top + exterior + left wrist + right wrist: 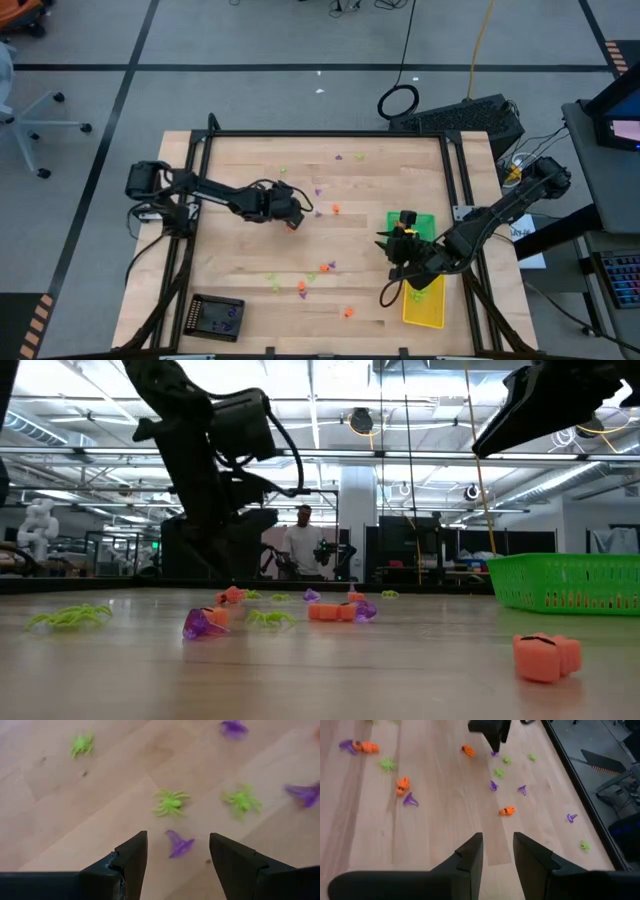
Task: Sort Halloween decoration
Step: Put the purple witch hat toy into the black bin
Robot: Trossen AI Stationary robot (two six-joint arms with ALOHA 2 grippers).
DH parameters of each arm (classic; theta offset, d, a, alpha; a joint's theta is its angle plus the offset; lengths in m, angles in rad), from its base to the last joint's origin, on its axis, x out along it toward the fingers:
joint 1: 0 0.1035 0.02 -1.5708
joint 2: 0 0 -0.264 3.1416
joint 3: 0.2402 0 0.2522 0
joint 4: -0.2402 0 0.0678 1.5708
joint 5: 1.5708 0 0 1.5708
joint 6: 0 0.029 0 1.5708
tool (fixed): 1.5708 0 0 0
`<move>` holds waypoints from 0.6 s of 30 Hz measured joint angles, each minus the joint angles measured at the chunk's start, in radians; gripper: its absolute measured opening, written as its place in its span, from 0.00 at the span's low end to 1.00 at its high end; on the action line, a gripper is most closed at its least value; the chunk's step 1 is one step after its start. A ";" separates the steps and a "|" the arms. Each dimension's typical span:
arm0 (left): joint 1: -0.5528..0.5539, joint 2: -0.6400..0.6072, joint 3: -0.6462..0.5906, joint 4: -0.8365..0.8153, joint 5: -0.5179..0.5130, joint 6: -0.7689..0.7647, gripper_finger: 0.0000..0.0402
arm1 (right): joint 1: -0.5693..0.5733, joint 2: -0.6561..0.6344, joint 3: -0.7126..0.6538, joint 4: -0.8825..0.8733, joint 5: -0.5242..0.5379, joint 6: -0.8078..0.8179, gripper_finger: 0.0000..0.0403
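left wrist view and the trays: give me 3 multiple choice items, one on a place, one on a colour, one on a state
1. Where does the black tray lie in the high view?
A. near the picture's bottom left table corner
B. beside the green tray
C. at the table's far edge

2. What colour is the trinket between the left gripper fingers?
A. orange
B. purple
C. lime green

3. How does the left gripper stand?
A. shut on a spider
B. open, holding nothing
C. out of view

Answers: 1 A, it sits alone at that corner, far from the green tray; 2 B, a purple piece lies on the wood there; 3 B, both fingers stand apart with the piece untouched between them.
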 joint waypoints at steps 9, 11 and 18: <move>-0.001 0.035 0.000 -0.026 -0.008 -0.017 0.53 | 0.000 0.000 0.000 0.037 0.000 -0.003 0.23; -0.001 0.037 0.000 -0.026 -0.011 -0.017 0.53 | 0.000 0.000 0.000 0.037 0.000 -0.011 0.23; 0.000 0.040 0.000 -0.097 -0.031 -0.017 0.53 | 0.000 0.000 0.000 0.038 0.000 -0.025 0.23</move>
